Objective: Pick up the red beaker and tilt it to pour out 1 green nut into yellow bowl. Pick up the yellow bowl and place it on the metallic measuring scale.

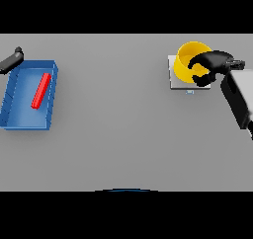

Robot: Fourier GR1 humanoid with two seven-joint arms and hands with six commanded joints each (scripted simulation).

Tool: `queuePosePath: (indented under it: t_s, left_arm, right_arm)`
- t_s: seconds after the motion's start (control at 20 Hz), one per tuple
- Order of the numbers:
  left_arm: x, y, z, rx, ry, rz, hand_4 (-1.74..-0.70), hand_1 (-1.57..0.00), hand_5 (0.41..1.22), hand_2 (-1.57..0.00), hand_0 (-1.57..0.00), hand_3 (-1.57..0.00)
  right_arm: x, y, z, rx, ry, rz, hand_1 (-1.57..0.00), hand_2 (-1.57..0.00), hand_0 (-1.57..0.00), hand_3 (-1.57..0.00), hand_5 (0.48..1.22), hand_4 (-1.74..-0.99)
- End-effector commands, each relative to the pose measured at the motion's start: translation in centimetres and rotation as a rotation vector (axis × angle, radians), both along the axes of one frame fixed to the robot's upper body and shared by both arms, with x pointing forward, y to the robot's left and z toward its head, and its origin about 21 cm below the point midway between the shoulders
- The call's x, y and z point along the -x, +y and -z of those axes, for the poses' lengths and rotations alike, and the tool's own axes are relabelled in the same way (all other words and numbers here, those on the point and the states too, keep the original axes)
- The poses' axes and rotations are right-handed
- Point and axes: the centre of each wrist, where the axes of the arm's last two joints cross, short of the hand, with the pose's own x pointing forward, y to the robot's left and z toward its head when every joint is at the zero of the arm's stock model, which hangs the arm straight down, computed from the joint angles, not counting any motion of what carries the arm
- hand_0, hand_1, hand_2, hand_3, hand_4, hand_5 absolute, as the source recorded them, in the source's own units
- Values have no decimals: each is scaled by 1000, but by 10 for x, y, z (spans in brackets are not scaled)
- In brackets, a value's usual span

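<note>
Both steps look close to finished, judging by how things lie now. Nearest the robot the grey surface carries nothing that bears on the job. Farther out on the left sits a blue tray with a red beaker lying flat inside it, a slim red bar pointing away from the robot; whether it is emptied cannot be told. Just beyond the tray's far left corner the left hand shows at the picture's edge, apart from the tray, and I cannot tell how its fingers stand.

Far on the right, the yellow bowl stands on the metallic measuring scale, covering most of its plate. The right hand is at the bowl's right side, fingers curled over the rim and thumb below, pinching the bowl's wall. Whether a green nut lies in the bowl is not visible.

So the placing seems done. What is left, as I judge it, is for the hand to let go and draw clear without dragging the bowl off the scale.
</note>
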Motion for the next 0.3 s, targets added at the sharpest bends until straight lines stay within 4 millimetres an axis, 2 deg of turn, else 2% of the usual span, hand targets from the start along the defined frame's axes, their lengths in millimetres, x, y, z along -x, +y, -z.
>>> queuePosePath:
  t_s: [0.0,0.25]
  left_arm:
    - [2,1,0,3,1,-8,-856,1,772,1,1,1]
    - [2,0,-2,-7,5,-10,-851,1,768,1,1,1]
  right_arm:
    - [0,-3,0,8,7,1,-114,-182,-152,-397,818,-1452]
    - [1,-5,-1,16,11,-10,-37,-59,-49,-263,796,-1414]
